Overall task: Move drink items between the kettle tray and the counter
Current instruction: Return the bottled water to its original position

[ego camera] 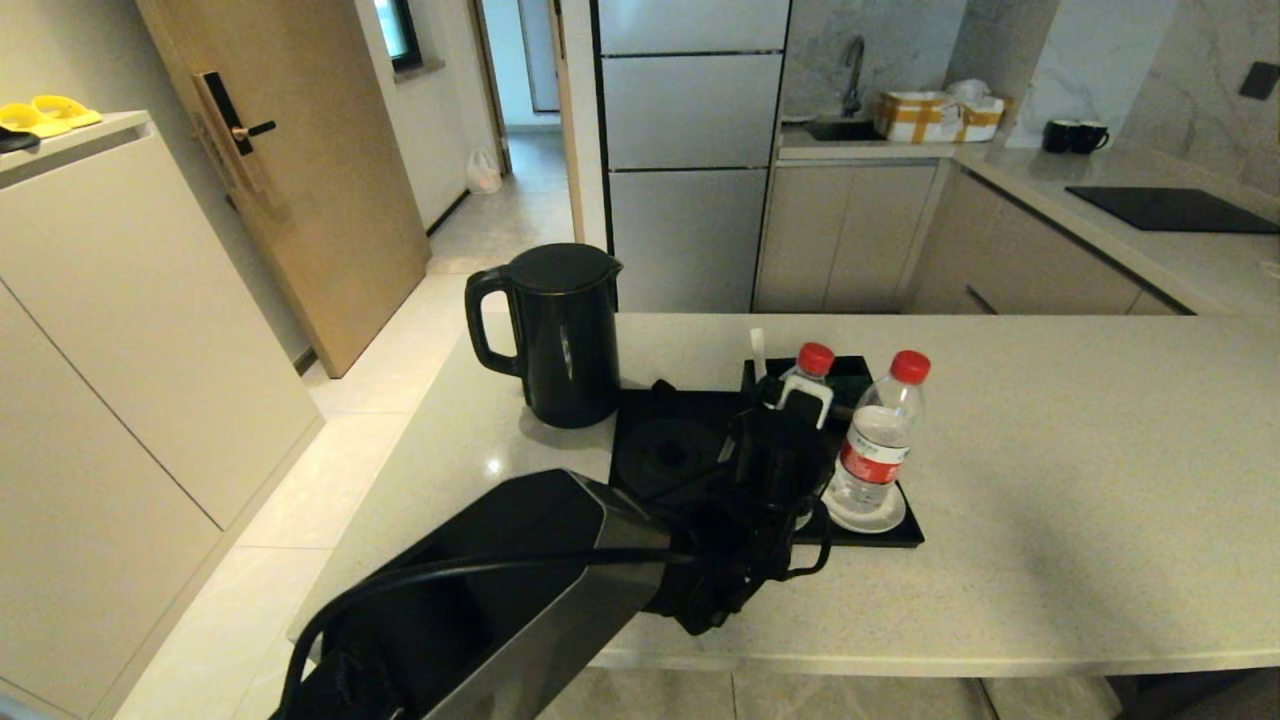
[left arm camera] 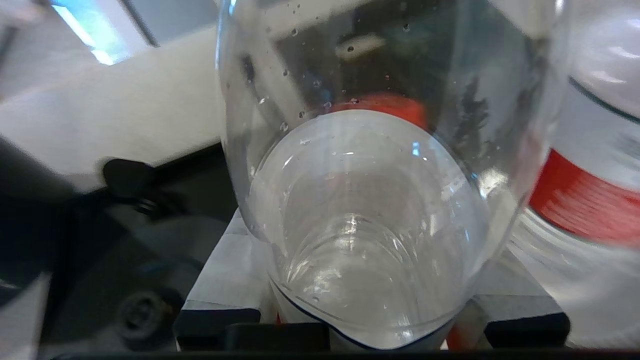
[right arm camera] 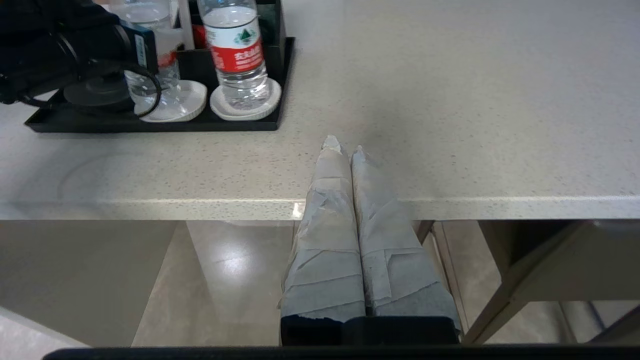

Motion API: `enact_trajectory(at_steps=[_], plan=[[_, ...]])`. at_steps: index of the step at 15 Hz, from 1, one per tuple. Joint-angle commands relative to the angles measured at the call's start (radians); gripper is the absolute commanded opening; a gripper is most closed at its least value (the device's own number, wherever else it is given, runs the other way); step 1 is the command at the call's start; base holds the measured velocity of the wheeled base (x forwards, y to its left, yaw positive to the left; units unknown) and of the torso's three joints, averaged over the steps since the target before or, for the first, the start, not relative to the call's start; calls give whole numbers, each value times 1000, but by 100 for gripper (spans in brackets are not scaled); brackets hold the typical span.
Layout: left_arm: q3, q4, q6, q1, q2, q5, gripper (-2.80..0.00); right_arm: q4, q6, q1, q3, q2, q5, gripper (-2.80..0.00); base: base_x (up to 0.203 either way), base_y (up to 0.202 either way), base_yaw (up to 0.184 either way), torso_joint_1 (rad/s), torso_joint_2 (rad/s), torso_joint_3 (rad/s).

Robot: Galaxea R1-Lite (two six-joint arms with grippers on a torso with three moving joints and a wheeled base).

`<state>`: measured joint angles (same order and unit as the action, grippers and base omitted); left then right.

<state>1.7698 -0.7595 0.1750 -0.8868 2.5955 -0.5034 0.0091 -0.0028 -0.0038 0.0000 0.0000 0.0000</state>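
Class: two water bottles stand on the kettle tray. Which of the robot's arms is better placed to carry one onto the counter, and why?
Left. Its tool is already closed around the left water bottle over the tray. The right tool is shut and parked at the counter edge, away from both bottles.

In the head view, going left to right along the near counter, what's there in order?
Tall black electric kettle standing on the beige counter → round black kettle base on the flat black tray → left gripper around a clear red-capped bottle → second clear red-capped bottle on a white saucer.
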Motion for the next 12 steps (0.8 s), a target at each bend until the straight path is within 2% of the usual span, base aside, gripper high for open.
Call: enact_trajectory(at_steps=[1,6,12], plan=[[39,1,7,13,36,-11,-280,0,0,1,-1,-2,0,-280,0,0,0,0,0,0],[76,9,24,12,66,-11,-280,0,0,0,-2,-2,0,-280,0,0,0,0,0,0],[158,81,26,-21,61,-17,-280,0,0,1,0,-2,2,-280,0,0,0,0,0,0]])
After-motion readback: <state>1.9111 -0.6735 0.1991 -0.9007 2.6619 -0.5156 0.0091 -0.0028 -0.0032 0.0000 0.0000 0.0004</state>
